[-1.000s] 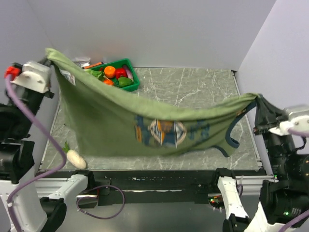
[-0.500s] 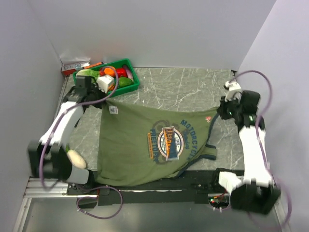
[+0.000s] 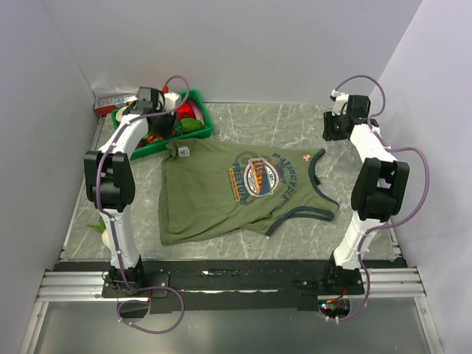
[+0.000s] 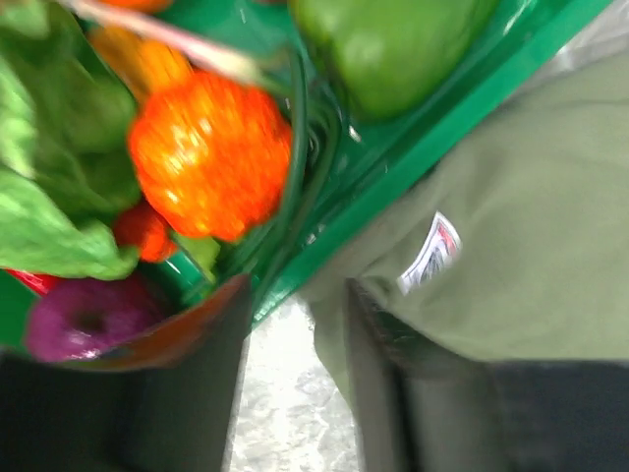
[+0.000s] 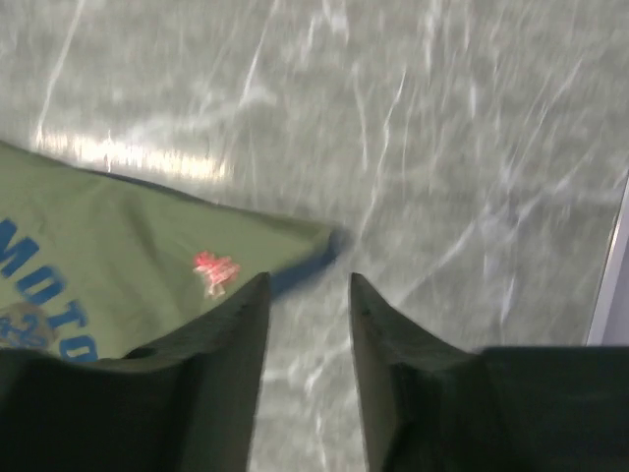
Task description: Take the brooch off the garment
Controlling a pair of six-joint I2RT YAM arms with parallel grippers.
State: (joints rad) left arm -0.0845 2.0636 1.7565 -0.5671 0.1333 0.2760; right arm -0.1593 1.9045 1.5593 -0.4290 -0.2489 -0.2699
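The olive-green garment [image 3: 214,199] lies flat on the table with its oval graphic [image 3: 258,175] facing up. The tiny pinkish-red brooch [image 3: 307,156] is pinned near its right shoulder strap. My right gripper [image 3: 330,133] hovers just behind that strap, open, with only bare table between its fingers. In the right wrist view the brooch [image 5: 214,270] shows just left of the right gripper [image 5: 308,285]. My left gripper [image 3: 157,125] is over the front edge of the green basket, beside the garment's back left corner, open. The left wrist view shows the left gripper [image 4: 295,334], the garment [image 4: 531,246] and its white label [image 4: 432,251].
A green basket [image 3: 205,127] of toy vegetables stands at the back left, touching the garment's back left corner. Behind it is a red-and-white box [image 3: 114,102]. A white radish [image 3: 108,237] lies at the left edge by the left arm. Walls close three sides.
A second ago both grippers held the garment stretched in the air. They lowered it to the table, opened and let go. It now lies flat.
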